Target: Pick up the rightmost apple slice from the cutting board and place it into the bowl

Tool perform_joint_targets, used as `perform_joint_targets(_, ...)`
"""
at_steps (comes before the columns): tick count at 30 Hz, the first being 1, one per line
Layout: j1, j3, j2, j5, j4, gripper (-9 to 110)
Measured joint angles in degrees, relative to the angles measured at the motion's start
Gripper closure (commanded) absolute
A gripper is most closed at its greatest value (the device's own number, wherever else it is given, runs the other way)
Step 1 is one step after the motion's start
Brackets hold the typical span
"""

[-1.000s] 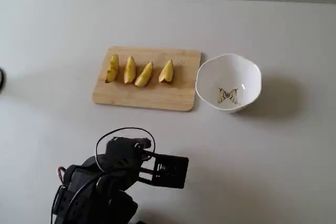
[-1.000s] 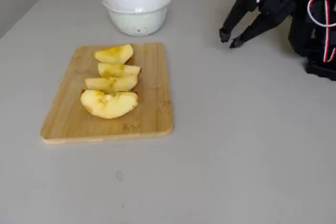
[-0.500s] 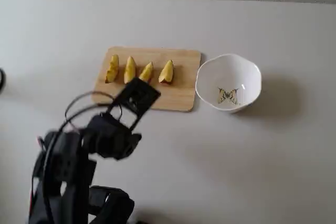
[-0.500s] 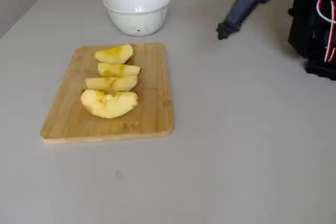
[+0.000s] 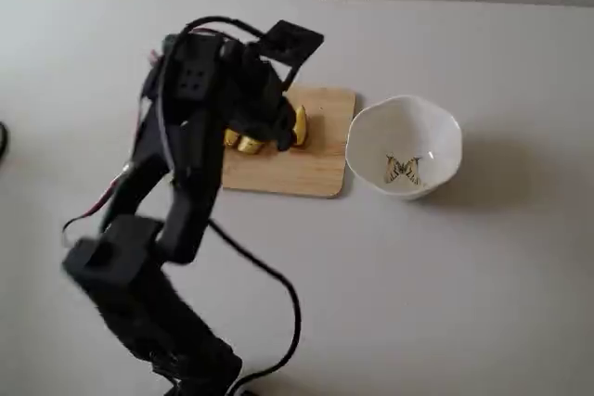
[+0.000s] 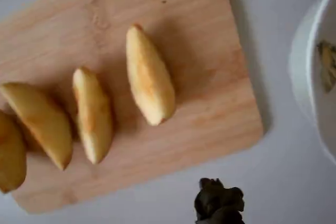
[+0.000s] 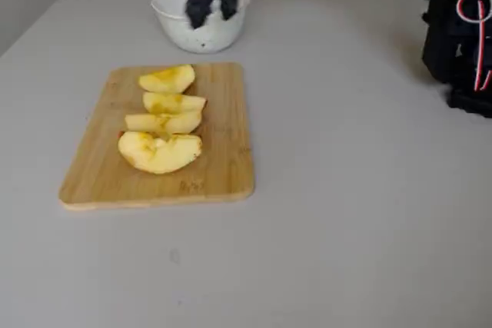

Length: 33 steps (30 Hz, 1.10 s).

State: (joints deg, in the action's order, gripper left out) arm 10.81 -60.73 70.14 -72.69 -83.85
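Claw (image 7: 209, 14) hangs slightly parted and empty above the board's far end, in front of the bowl (image 5: 405, 147). Nothing is picked yet: the rightmost apple slice (image 6: 150, 82) lies on the cutting board (image 6: 210, 35) beside three others; grasp, carry and drop remain. Around them, a bare grey worktop (image 7: 369, 190) against a pale wall.

The black arm reaches forward, its gripper (image 7: 211, 11) spread (fingertips down).

A home setting is suggested: a plain pale table (image 7: 369, 213) is set against a wall, and a wooden cutting board (image 7: 223, 174) and ceramic bowl (image 5: 436, 127) are laid out.
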Motion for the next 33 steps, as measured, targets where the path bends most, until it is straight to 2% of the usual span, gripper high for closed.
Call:
perform_joint_targets(14,-5.4,57.0,-44.9,-2.9,-16.8,52)
perform_joint_targets(33,-3.5,66.8,-53.1,-2.3,-18.0,64)
